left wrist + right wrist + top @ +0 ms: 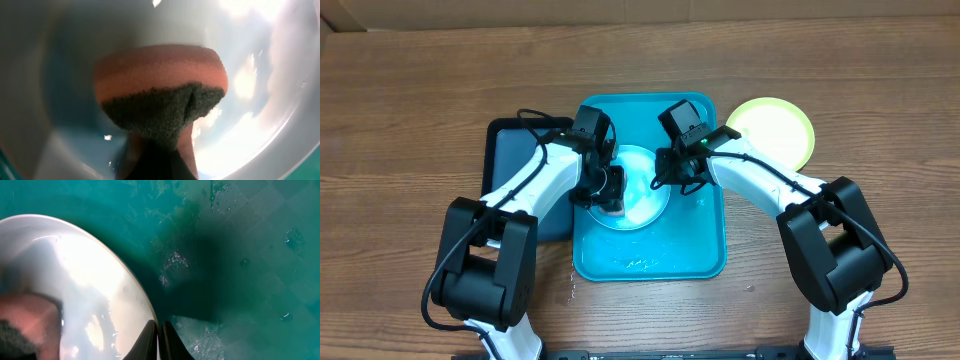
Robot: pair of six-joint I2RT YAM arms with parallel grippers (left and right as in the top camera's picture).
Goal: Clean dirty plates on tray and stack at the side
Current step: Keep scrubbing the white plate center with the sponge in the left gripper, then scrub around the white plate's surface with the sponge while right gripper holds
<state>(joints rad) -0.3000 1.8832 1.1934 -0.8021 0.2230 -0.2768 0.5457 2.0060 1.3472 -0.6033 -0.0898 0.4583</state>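
Note:
A light blue dirty plate (642, 195) lies on the turquoise tray (650, 258). My left gripper (611, 200) is shut on a pink sponge (160, 70) with a dark green scouring face, and the sponge presses on the plate's pale inside (250, 105). In the left wrist view only a dark finger base shows under the sponge. My right gripper (160, 339) is shut on the plate's right rim (145, 300), one finger on each side of it, above the wet tray floor (240, 255). A yellow-green plate (772, 130) sits on the table to the right of the tray.
A black tray (515, 165) lies against the turquoise tray's left side, partly under my left arm. Water drops and a wet sheen cover the tray floor (640, 265) in front of the plate. Brown wooden table (410, 120) surrounds everything.

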